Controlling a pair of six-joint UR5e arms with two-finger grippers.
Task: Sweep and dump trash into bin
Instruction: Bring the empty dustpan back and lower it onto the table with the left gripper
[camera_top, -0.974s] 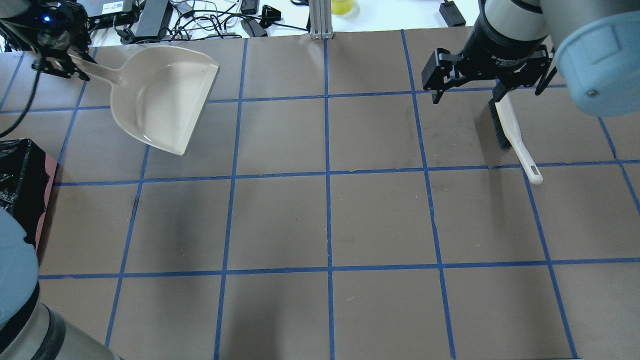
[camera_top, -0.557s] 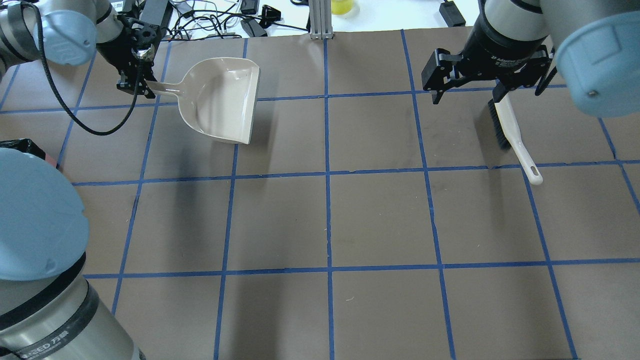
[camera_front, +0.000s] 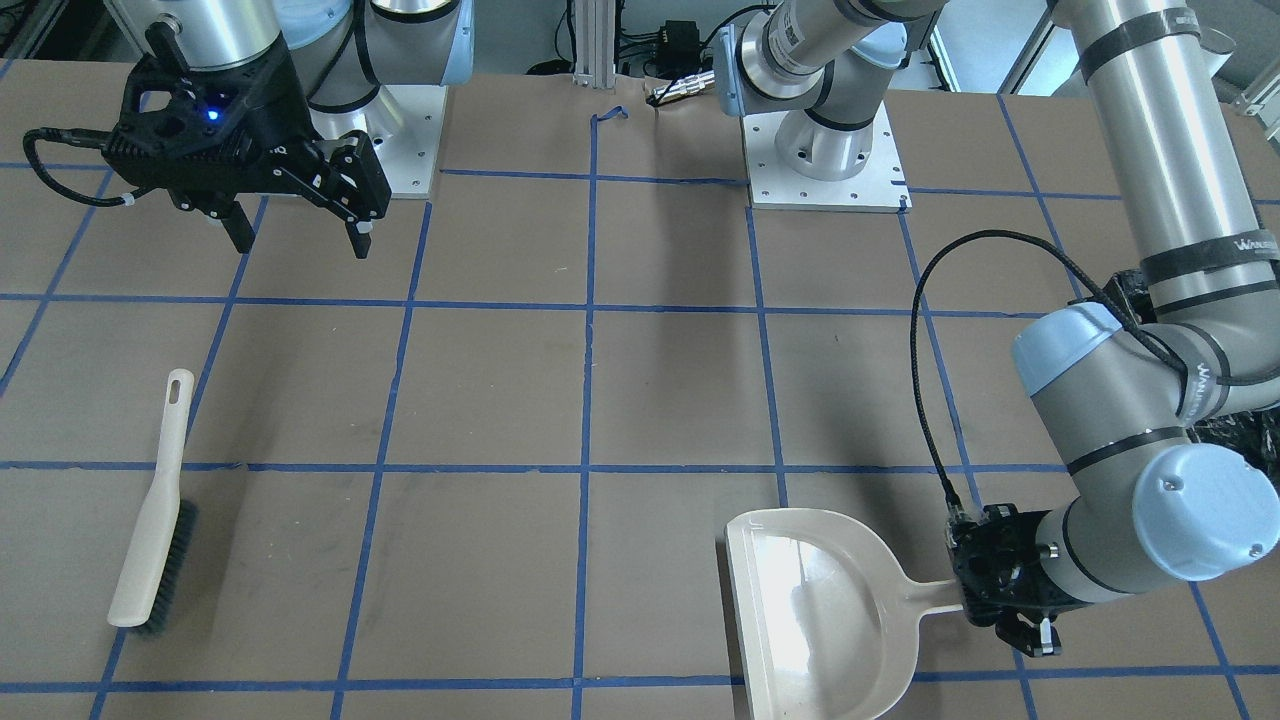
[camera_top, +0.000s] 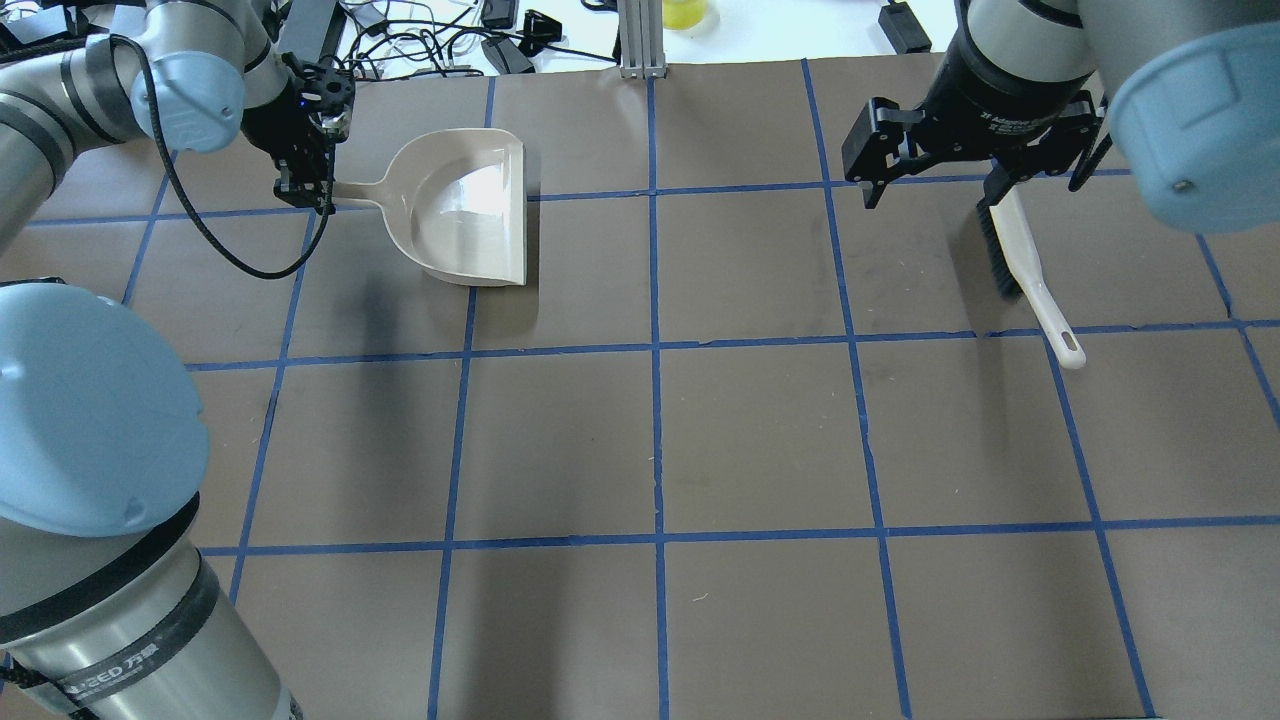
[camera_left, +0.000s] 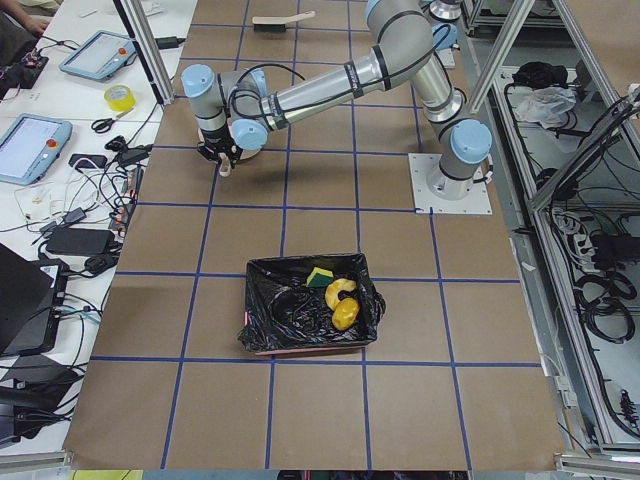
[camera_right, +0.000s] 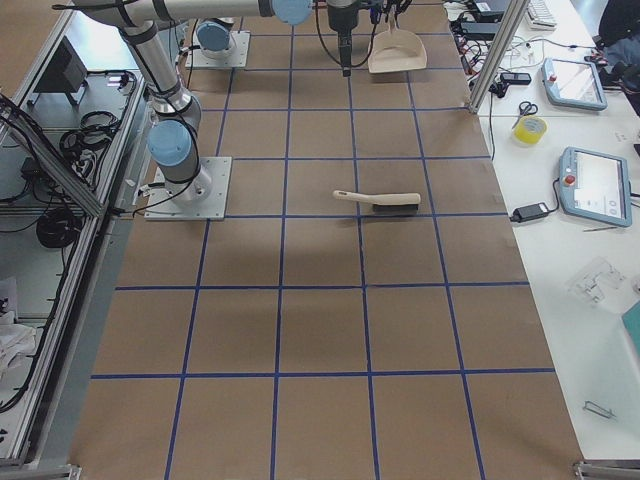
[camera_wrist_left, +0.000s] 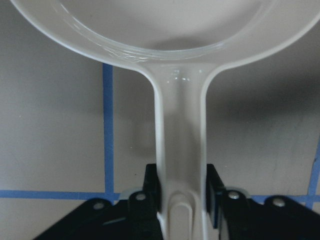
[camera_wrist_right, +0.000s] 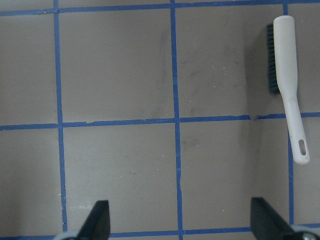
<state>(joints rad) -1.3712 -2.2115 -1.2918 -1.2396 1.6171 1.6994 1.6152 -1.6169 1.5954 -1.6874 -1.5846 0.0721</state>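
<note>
Left pincer clamps the handle of the empty dustpan, close to the table.
Lower it flat before releasing; right pincer hangs open, holding nothing.

Brown table (blue-gridded) with brush and bin

L gripper clamps the handle end of the dustpan near the operator-side edge of the bench, toward robot's L end. Pan mouth faces R end. R gripper hangs w/ fingers spread, holding nothing, over middle of bench's depth. Brush lies near R end, handle toward robot-side edge.
</note>
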